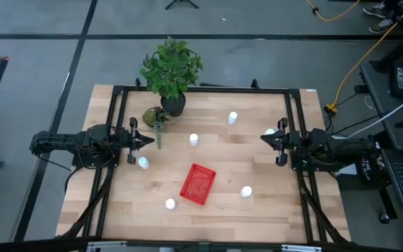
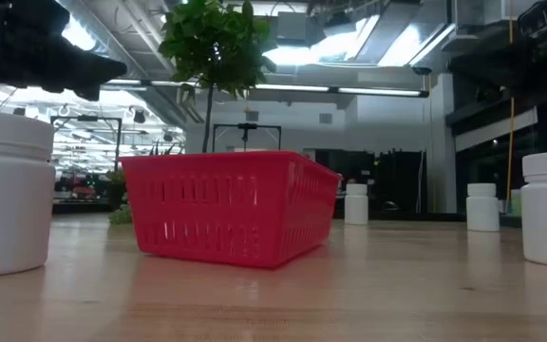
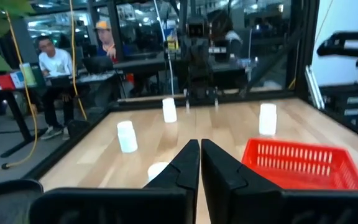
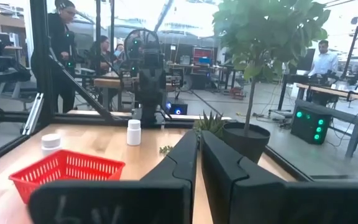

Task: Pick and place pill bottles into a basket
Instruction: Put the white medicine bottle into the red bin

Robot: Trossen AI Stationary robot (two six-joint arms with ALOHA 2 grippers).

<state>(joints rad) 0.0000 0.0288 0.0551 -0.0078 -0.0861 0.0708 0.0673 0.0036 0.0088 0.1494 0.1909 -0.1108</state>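
Basket (image 1: 198, 184): empty, on the counter (image 1: 257, 210) — six pill bottles (image 1: 194, 140) stand scattered around it.
Left gripper (image 1: 150, 141): jaws closed, holding nothing.
Right gripper (image 1: 263, 138): jaws closed — holding nothing.

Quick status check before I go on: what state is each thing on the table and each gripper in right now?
basket: upright on the table, empty.
pill bottles: six, all upright, capped, scattered on the table, none in the basket.
left gripper: shut, holding nothing, at the table's left edge.
right gripper: shut, holding nothing, at the table's right edge.
potted plant: upright at the far edge.
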